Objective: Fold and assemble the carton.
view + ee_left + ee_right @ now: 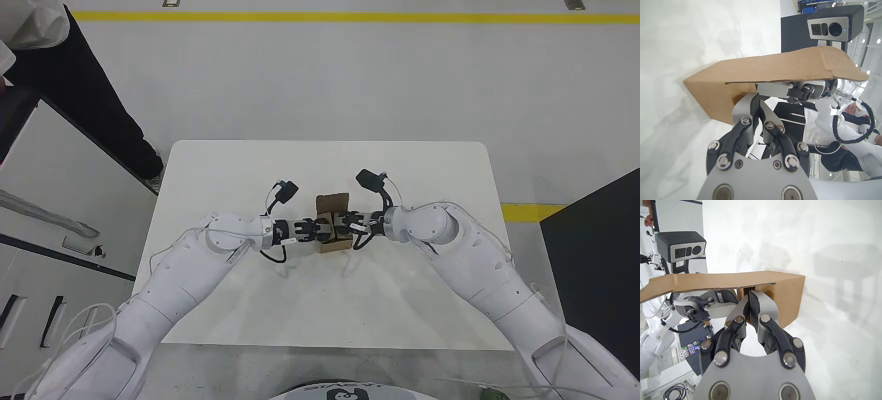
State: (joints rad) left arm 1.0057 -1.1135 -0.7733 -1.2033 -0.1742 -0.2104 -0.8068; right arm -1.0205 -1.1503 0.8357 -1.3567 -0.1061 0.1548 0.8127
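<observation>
Presently left pincer (758,99) and right pincer (749,297) each press against the small brown cardboard carton (333,206) on the white counter (420,300) — likely bracing it square for folding.

Robot lab, white table (420,180), yellow floor tape (350,17)

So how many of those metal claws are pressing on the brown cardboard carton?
2. The left gripper presses on one flap of the brown cardboard carton; the right gripper presses on it from the opposite side.
</observation>
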